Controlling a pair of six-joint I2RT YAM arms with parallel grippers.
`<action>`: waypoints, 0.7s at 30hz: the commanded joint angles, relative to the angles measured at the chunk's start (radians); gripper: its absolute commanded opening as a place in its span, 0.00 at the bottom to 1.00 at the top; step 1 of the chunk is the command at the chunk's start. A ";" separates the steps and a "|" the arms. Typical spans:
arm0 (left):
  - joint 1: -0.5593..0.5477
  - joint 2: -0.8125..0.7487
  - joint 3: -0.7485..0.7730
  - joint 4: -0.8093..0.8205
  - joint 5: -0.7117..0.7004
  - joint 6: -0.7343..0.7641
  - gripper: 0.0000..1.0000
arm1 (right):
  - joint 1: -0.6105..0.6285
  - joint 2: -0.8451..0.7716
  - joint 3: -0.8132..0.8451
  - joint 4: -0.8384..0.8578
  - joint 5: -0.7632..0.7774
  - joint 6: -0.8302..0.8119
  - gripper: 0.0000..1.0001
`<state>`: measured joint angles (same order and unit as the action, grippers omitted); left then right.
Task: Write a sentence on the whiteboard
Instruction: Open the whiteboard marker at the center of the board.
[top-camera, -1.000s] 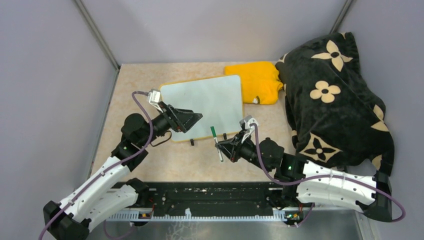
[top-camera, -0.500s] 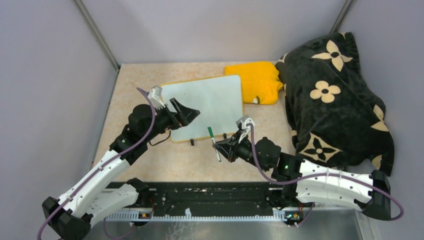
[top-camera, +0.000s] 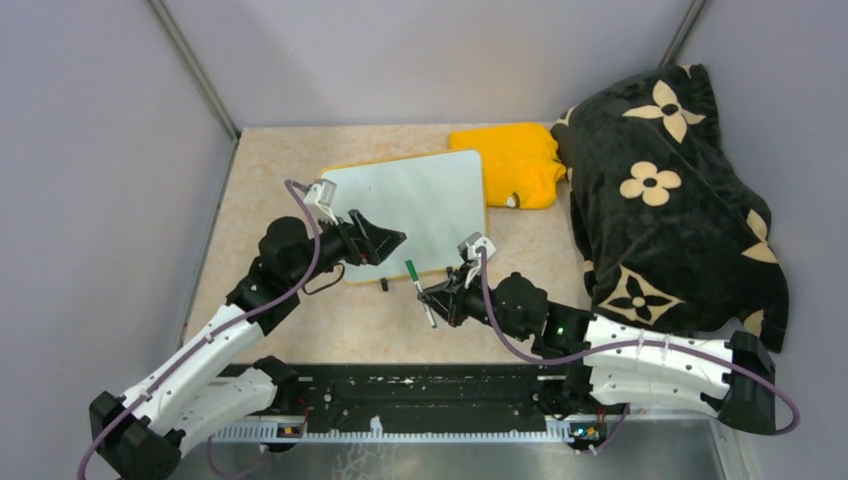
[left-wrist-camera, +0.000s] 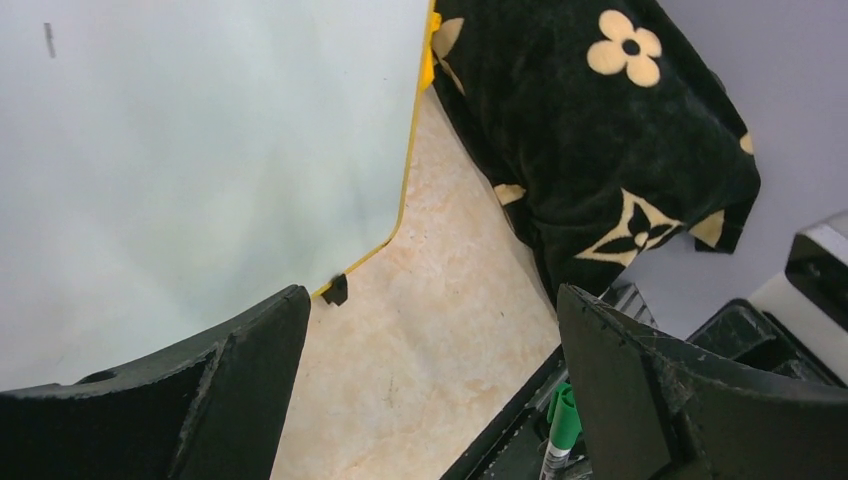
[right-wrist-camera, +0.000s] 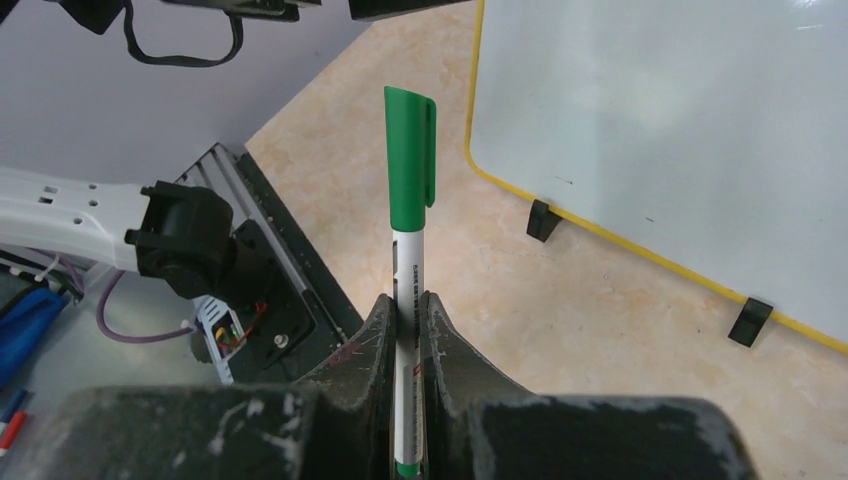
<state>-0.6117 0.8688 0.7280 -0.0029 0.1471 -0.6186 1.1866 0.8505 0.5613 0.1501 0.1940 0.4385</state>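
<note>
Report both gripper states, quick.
Left gripper: open, holding nothing.
Right gripper: closed on the green marker, cap on.

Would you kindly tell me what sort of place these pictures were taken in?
Most likely a robot lab test cell: a left arm and right arm bolted at the edge of a small table, plain grey walls closing it in, and staged props, a whiteboard and a green marker.
</note>
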 joint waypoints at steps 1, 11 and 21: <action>-0.004 -0.029 -0.058 0.196 0.154 0.047 0.99 | -0.003 0.009 0.060 0.081 -0.028 0.006 0.00; -0.004 0.010 -0.095 0.301 0.392 -0.059 0.99 | -0.004 0.025 0.058 0.114 0.001 0.007 0.00; -0.004 0.036 -0.132 0.425 0.553 -0.104 0.82 | -0.004 0.034 0.072 0.140 0.021 0.005 0.00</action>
<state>-0.6117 0.8909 0.6121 0.3286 0.5987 -0.7002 1.1866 0.8795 0.5652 0.2115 0.2008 0.4416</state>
